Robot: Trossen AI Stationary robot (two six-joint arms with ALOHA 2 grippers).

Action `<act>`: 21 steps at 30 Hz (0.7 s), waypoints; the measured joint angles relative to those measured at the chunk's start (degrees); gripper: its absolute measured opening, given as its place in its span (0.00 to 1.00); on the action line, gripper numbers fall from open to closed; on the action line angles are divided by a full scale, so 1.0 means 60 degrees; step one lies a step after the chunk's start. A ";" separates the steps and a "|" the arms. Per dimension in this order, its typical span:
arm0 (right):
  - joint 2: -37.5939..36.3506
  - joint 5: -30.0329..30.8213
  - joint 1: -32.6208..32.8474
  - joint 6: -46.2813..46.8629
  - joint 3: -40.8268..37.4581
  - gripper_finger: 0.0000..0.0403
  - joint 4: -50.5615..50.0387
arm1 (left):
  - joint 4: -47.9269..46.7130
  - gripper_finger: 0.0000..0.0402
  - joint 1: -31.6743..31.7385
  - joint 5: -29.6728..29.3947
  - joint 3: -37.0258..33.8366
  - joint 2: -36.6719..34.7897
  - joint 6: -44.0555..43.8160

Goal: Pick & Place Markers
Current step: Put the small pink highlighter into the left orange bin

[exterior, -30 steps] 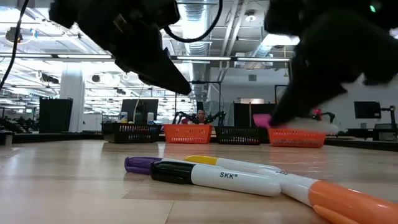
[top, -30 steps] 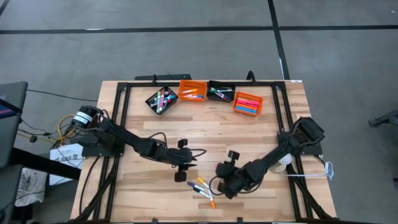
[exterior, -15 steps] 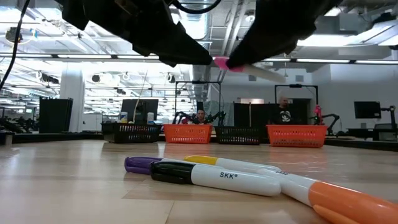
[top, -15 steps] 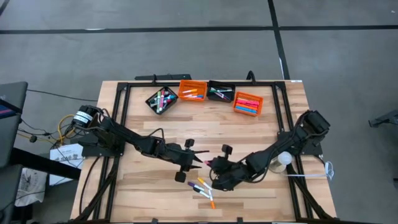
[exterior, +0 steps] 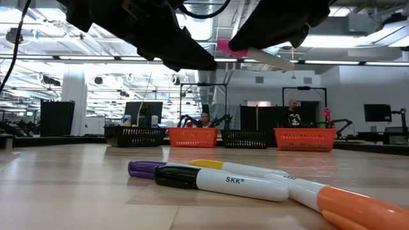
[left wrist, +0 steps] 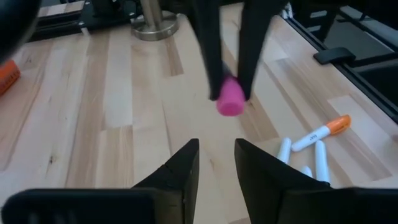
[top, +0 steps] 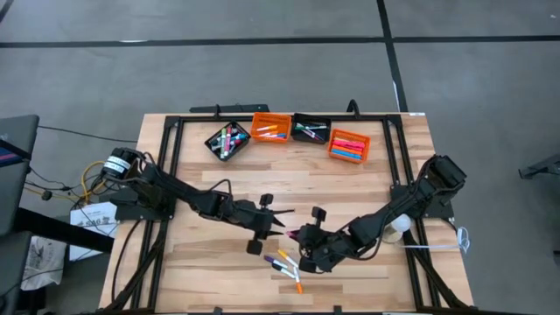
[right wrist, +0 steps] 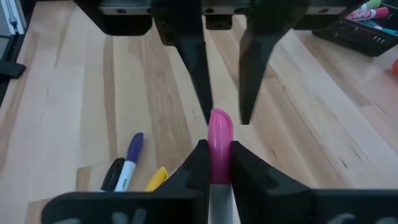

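Observation:
My right gripper (right wrist: pixel 217 146) is shut on a white marker with a pink cap (exterior: pixel 255 56), held above the table's middle near part. Its cap end points at my left gripper (top: pixel 282 225). The left gripper (left wrist: pixel 216 144) is open, and the cap (left wrist: pixel 230 102) hangs just in front of its fingertips; I see no touch. Several loose markers (top: pixel 284 262) lie flat on the table below and nearer: purple (exterior: pixel 144 168), black (exterior: pixel 192 177) and orange (exterior: pixel 358 207) among them. My right gripper pinches the marker between its two fingers at the pink cap (right wrist: pixel 219 127), whose rounded end sticks out past the fingertips. The marker lies along the fingers, and its white barrel (exterior: pixel 275 61) runs back between them. It is lifted clear of the table and nearly level.
Along the far edge stand a black bin (top: pixel 227 140), an orange bin (top: pixel 270 128), a second black bin (top: pixel 311 130) and a second orange bin (top: pixel 348 145), each holding markers. Bare wood lies between the bins and the grippers. People show in the room behind.
My right gripper has risen from low over the table, carrying the pink-capped marker up and toward the table's left, to my left gripper. My left gripper has moved a little to the right, toward it. The loose markers on the table have not moved.

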 joint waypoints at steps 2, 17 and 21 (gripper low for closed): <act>0.0003 0.0000 0.0000 -0.0004 0.0000 0.09 -0.0004 | 0.0029 0.28 0.0101 -0.0004 0.0000 0.0005 -0.0119; 0.0004 0.0036 -0.0108 -0.0461 0.0004 0.09 0.0074 | 0.2364 0.52 0.0242 -0.0019 -0.0011 0.1308 -0.0111; 0.0000 0.0062 -0.0182 -0.0710 0.0007 0.07 0.0213 | 0.2884 0.51 0.0235 0.0320 -0.0025 0.1315 -0.0098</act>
